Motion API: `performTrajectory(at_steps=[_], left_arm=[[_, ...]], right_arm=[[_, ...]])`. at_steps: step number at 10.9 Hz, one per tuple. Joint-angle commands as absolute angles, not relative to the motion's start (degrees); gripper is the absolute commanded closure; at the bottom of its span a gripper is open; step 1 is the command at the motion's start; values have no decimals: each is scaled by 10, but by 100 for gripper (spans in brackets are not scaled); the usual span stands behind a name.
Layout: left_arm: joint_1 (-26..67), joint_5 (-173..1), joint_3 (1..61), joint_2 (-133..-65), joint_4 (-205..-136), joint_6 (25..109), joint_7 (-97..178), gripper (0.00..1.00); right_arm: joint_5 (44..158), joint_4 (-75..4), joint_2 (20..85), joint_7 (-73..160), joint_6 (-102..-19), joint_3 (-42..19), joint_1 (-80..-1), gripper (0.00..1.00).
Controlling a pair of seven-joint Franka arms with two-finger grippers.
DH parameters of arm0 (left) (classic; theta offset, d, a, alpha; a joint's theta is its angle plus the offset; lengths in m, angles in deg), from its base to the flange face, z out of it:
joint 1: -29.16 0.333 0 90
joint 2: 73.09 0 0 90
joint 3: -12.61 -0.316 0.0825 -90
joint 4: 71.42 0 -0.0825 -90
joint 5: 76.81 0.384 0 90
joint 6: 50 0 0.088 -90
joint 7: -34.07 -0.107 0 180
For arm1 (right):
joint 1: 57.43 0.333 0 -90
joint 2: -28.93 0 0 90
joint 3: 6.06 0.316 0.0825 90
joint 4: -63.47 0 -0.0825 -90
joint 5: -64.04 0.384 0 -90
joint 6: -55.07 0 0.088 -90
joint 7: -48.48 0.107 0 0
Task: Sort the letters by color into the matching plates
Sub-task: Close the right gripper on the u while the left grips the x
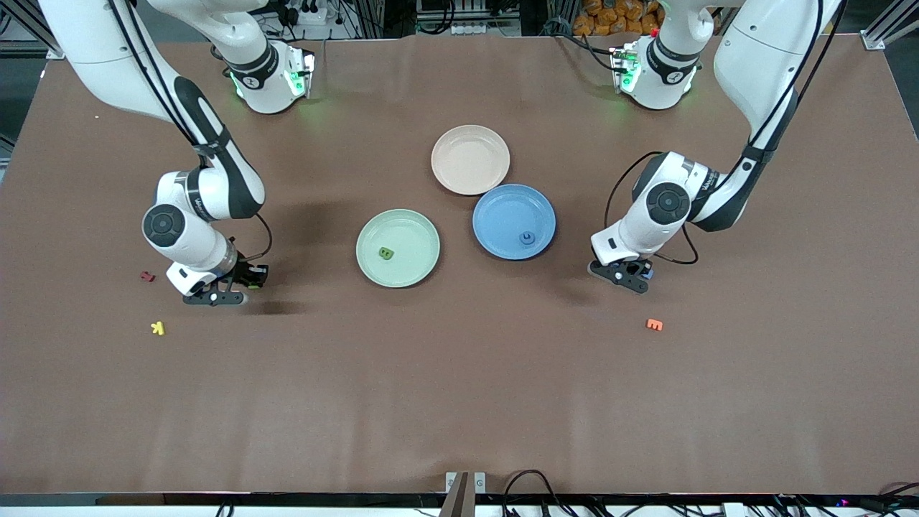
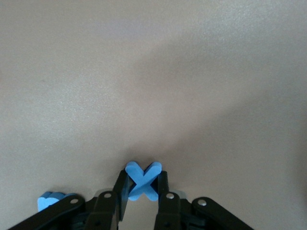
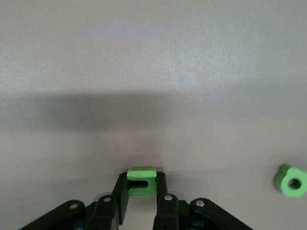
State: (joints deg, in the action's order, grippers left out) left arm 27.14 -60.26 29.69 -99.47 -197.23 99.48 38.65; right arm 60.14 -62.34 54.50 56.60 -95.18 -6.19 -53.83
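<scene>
Your left pincer [image 2: 143, 184] pinches a blue X letter [image 2: 143, 181] low over bare tabletop [image 1: 459, 402], well apart from the blue plate [image 1: 514, 221]. Your right pincer [image 3: 142, 187] pinches a green letter [image 3: 141, 181], with open room toward the green plate [image 1: 398, 248].

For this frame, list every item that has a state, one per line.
left gripper: shut on blue X
right gripper: shut on green letter
green plate: holds one green piece
blue plate: holds one blue piece
beige plate: empty
green ring: loose on table
</scene>
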Motion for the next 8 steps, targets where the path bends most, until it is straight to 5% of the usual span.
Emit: performTrajectory(at_steps=[1,8], left_arm=[[277,-598,298,-984,-1969,997,404,100],[249,-634,307,-979,-1894,877,465,100]], right_arm=[[598,-627,520,674,-917,-42,-533,81],[694,-624,480,757,-847,-32,-448,81]])
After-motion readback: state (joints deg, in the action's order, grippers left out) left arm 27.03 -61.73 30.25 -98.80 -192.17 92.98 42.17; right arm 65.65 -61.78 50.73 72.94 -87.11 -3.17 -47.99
